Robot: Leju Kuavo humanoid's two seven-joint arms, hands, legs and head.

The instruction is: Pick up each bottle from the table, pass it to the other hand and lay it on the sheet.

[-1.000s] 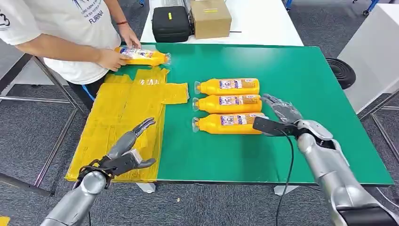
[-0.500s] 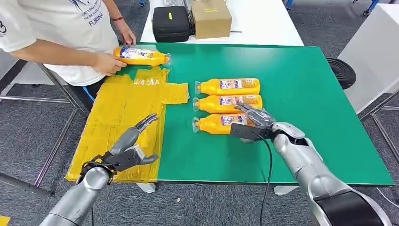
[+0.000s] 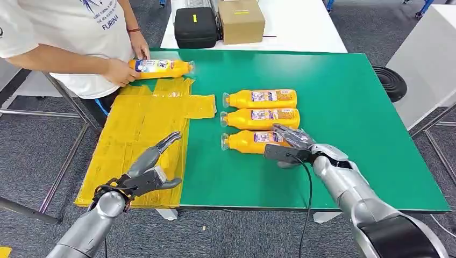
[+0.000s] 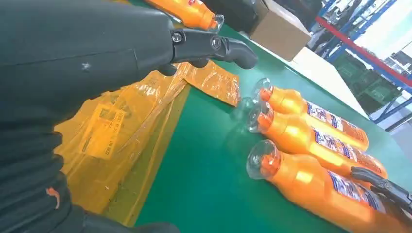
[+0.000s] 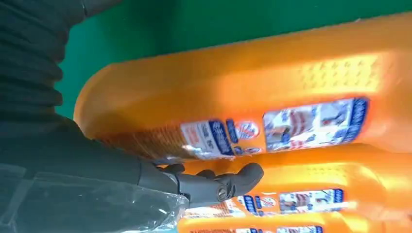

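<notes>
Right hand (image 3: 293, 141) fingers draped over nearest bottle (image 3: 253, 141).

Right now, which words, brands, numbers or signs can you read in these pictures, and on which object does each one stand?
"FURINA": on the person's white shirt, in blue letters; the smaller lines printed above it are too small to read.
Labels on the orange bottles: blue and white with small pictures, but blurred, not readable, also in the right wrist view.
Printed squares on the yellow sheet: too blurred to read.
Yellow mark on the black case: too small to read.
</notes>
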